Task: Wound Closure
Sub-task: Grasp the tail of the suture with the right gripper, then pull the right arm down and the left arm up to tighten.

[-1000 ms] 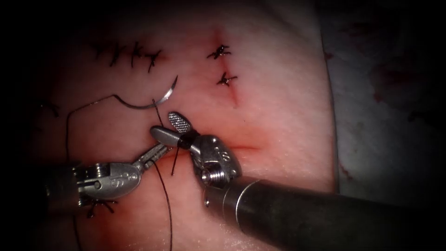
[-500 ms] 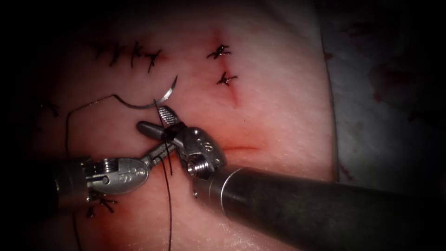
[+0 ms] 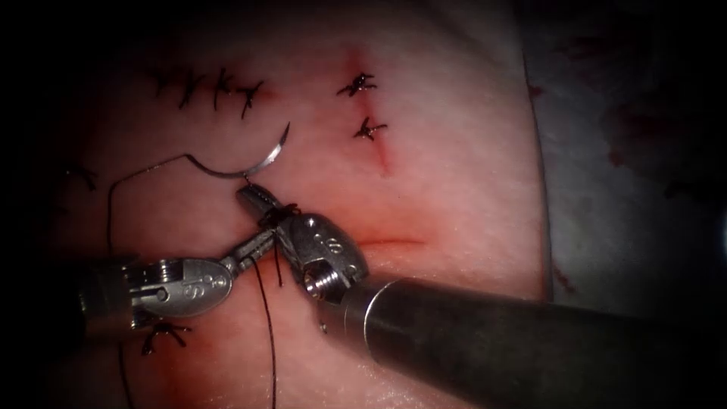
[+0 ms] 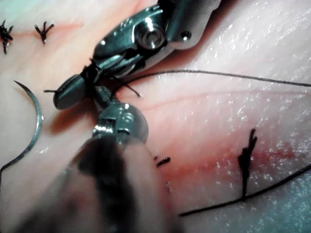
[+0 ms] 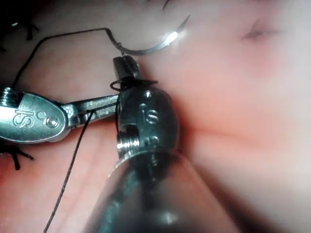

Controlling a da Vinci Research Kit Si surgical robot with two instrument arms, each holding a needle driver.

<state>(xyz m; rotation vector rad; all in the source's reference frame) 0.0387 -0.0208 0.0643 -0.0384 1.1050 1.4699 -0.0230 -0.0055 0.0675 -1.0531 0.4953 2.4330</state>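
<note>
In the endoscope view the needle (image 3: 250, 165) lies free on the tissue (image 3: 454, 189), left of the cut (image 3: 390, 242); the right tool (image 3: 257, 203) has clenched on the thread (image 3: 266, 318) beside the left tool (image 3: 261, 242), whose tips are hidden. The left wrist view shows both tools crossing, grip unclear. In the right wrist view thread wraps the right tool's closed jaws.

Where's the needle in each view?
Endoscope: needle lies free on tissue, above the right tool.
Left wrist: needle past the right tool's tip.
Right wrist: needle just beyond that tip.
Shared landmark: right tool, thread looped round it, gripping thread like the left tool.
</note>
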